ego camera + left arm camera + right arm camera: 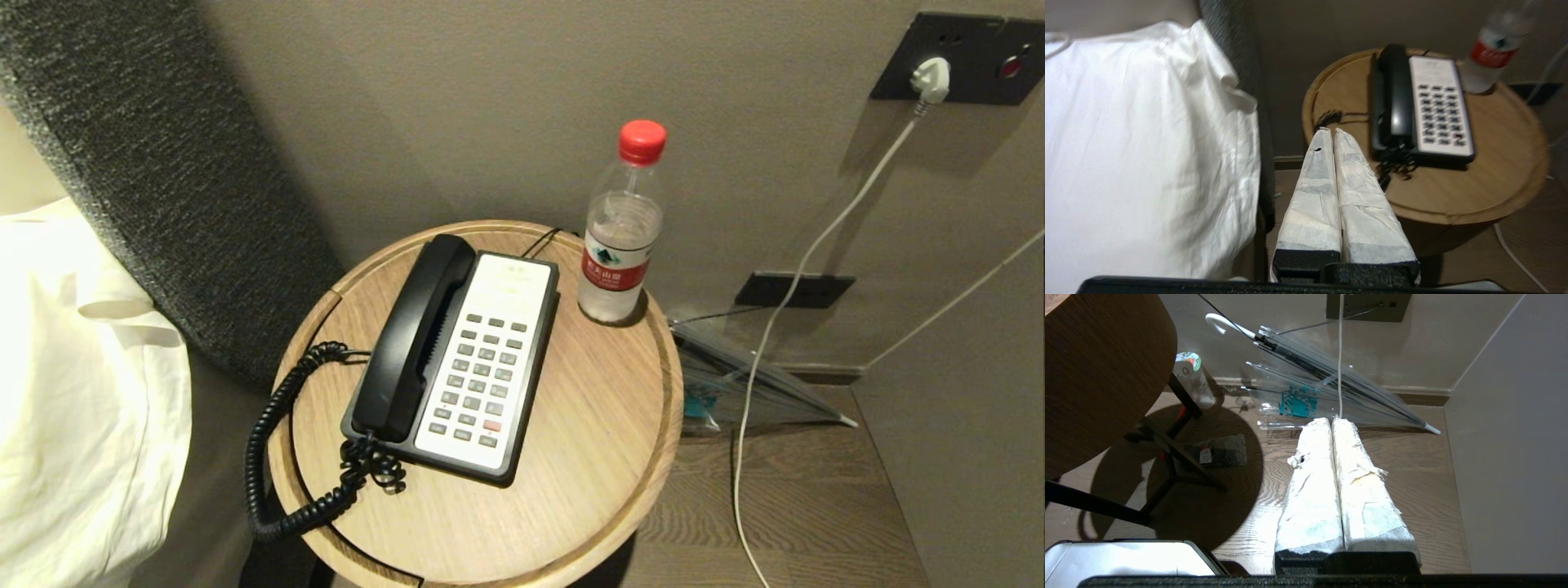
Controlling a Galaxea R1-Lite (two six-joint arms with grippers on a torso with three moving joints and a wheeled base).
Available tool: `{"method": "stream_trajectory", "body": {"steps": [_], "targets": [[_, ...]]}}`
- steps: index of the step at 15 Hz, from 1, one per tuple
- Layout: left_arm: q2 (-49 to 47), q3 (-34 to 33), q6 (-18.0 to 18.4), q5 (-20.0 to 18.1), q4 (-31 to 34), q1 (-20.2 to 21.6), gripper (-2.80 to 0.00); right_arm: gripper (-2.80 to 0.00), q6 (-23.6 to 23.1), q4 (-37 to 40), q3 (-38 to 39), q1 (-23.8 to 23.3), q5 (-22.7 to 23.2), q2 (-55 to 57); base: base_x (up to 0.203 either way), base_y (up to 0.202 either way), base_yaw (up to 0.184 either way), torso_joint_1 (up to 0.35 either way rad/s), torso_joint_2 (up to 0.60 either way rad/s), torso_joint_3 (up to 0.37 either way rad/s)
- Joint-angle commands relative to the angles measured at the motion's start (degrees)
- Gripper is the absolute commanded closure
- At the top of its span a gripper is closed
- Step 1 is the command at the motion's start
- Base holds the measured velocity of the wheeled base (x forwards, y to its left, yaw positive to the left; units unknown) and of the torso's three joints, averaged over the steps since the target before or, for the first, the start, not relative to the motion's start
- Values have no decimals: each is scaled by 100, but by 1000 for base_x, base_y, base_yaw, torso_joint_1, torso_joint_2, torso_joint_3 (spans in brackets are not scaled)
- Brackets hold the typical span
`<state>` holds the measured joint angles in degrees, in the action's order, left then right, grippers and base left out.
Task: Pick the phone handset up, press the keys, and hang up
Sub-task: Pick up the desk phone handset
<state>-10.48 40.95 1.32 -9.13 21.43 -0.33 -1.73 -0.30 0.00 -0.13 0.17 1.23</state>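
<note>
I hold the left gripper (1333, 132) short of the tabletop (1453, 192), jaws closed and empty; right gripper (1333, 422) likewise closed, low over the floor. The phone handset (1396, 94), smooth black plastic, lies cradled ahead, grey keys (1439, 114) beyond. I should open wide, straddling its narrow middle.

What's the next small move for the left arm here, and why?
Probably open the left gripper and bring it over the phone handset. The handset sits untouched in its cradle beside the keys, while the gripper is shut, empty, and short of the table's near edge.
</note>
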Motion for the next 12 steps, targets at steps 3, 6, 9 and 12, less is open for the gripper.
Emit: {"method": "stream_trajectory", "body": {"steps": [3, 6, 9, 12], "targets": [[-2165, 2171, -142, -656, 560, 3, 0, 0, -3, -6, 9, 5, 10, 0, 0, 0, 0, 0, 0, 0], [-3416, 3306, -231, -1119, 1069, 12, 0, 0, -3, -6, 9, 2, 9, -2, 0, 0, 0, 0, 0, 0], [-3992, 3514, -266, -1443, 1352, -26, 0, 0, -3, -6, 9, -4, 8, -8, 0, 0, 0, 0, 0, 0], [-4230, 3534, -231, -1494, 1541, -274, 0, 0, -3, -6, 9, 3, 8, 0, 0, 0, 0, 0, 0, 0]]}}
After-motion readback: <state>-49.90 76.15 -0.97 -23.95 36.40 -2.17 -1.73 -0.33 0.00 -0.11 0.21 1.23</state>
